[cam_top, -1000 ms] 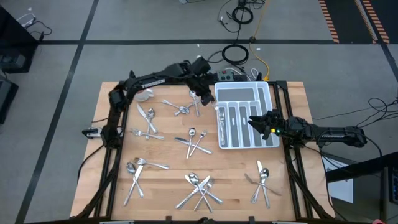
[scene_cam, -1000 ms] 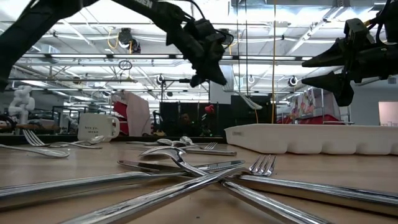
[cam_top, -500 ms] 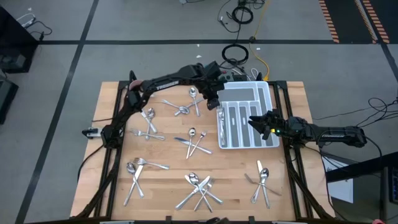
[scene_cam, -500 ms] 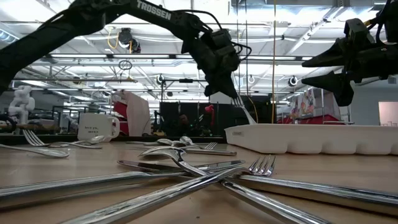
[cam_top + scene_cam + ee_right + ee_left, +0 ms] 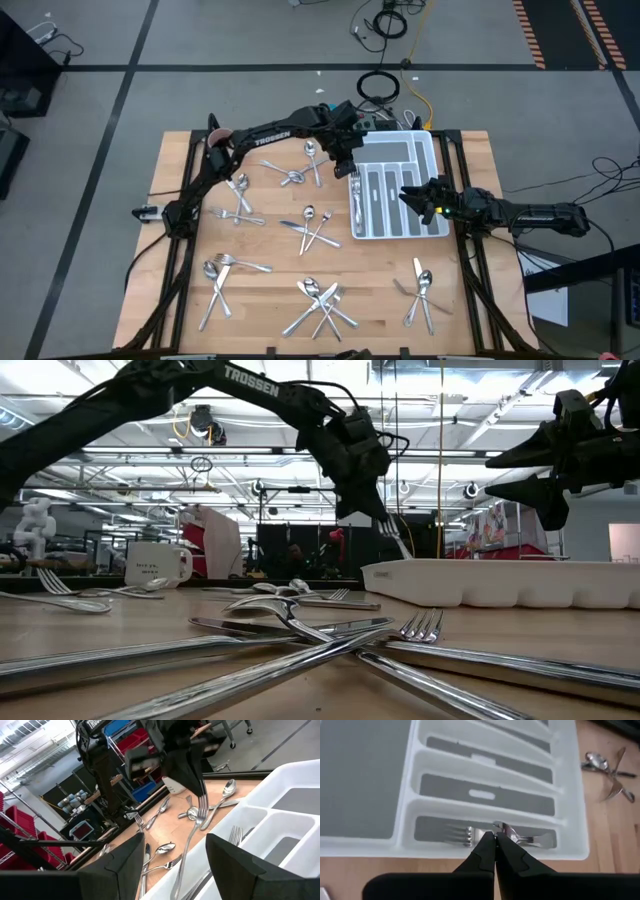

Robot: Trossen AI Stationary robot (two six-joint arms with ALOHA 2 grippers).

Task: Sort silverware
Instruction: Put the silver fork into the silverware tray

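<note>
My left gripper hangs above the far left corner of the white divided tray and is shut on a silver fork. In the low view the fork slants down from the fingers toward the tray's rim. Another fork lies in the tray's leftmost long compartment, right under the fingers. More silverware lies in crossed groups on the wooden table, for instance at the middle and near the front. My right gripper waits open above the tray's right part. My left gripper pinches the fork at its tine end between its two shut fingers. The fingers slant down from above. The handle hangs below them toward the tray's leftmost compartment. Whether its lower end touches the tray I cannot tell.
A white mug stands at the table's far left. Silverware groups lie at left, front left, front right and just left of the tray. Bare wood shows between the groups.
My left gripper has moved toward the table's right edge and down, from beside the tray to above its far left corner. It has stayed shut and its wrist has rolled. In the last half second it has hardly moved.
</note>
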